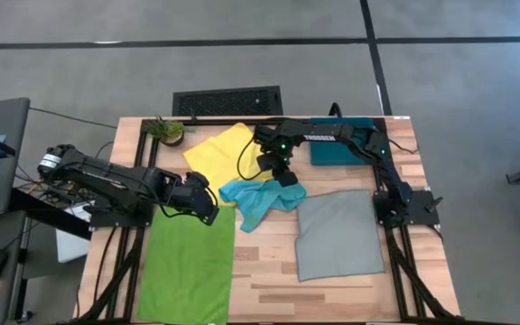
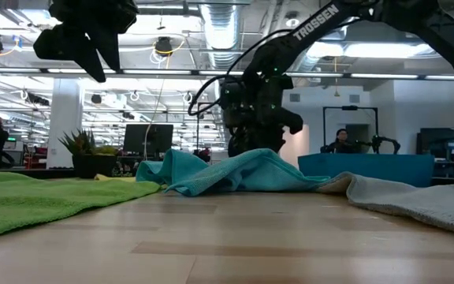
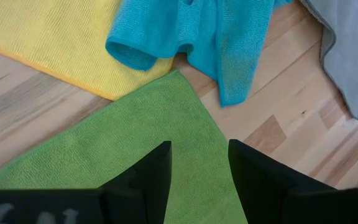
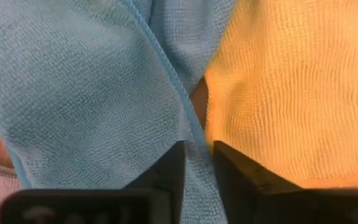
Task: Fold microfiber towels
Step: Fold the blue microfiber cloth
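Four towels lie on the wooden table. The yellow one (image 1: 217, 149) is at the far middle, the lime green one (image 1: 188, 262) flat at the near left, and the grey one (image 1: 337, 235) flat at the near right. Between them the turquoise towel (image 1: 258, 200) lies crumpled, one part overlapping the yellow towel. My right gripper (image 1: 287, 178) has come down on the turquoise towel's far edge and is closing on it. My left gripper (image 3: 199, 180) hangs open above the green towel's far right corner (image 3: 178, 78), touching nothing. My right gripper has the turquoise towel's hemmed edge (image 4: 188, 118) between its two fingers, where that edge lies beside the yellow towel (image 4: 291, 93). The fingers come steeply from above. The towel (image 2: 235, 173) stays slack and heaped on the table.
A dark teal bin (image 1: 341, 146) stands at the far right behind my right arm. A small potted plant (image 1: 167, 131) sits at the far left corner. Bare wood (image 1: 264, 280) shows between the green and grey towels. A person (image 2: 339, 142) sits in the room beyond.
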You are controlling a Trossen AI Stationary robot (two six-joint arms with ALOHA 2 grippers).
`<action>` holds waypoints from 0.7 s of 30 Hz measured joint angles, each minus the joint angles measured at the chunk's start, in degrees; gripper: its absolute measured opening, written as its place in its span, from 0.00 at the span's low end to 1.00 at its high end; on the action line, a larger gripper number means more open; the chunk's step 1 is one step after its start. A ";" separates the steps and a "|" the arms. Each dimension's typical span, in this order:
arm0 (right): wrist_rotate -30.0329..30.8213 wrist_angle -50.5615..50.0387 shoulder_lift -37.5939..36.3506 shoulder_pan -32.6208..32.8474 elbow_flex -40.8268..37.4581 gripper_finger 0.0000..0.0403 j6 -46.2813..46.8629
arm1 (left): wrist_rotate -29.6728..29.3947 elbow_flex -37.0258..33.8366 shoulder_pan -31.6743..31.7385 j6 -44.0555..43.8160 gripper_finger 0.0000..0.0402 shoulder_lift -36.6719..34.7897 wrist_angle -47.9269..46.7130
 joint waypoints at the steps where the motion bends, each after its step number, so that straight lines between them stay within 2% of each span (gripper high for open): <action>1: -0.02 0.04 0.00 0.00 0.00 0.19 0.01 | 0.00 -0.02 0.00 0.00 0.38 0.00 0.00; 8: -0.04 -0.87 0.00 -0.26 0.00 0.02 -0.06 | 0.00 0.00 0.00 0.02 0.38 0.00 0.00; 15: -0.13 -3.19 -0.53 -0.24 0.01 0.01 1.63 | 0.02 0.00 0.00 0.05 0.38 0.00 0.00; 21: 0.23 -7.28 -2.29 -0.26 2.96 0.01 4.60 | 0.06 0.00 -0.01 0.72 0.38 0.00 0.00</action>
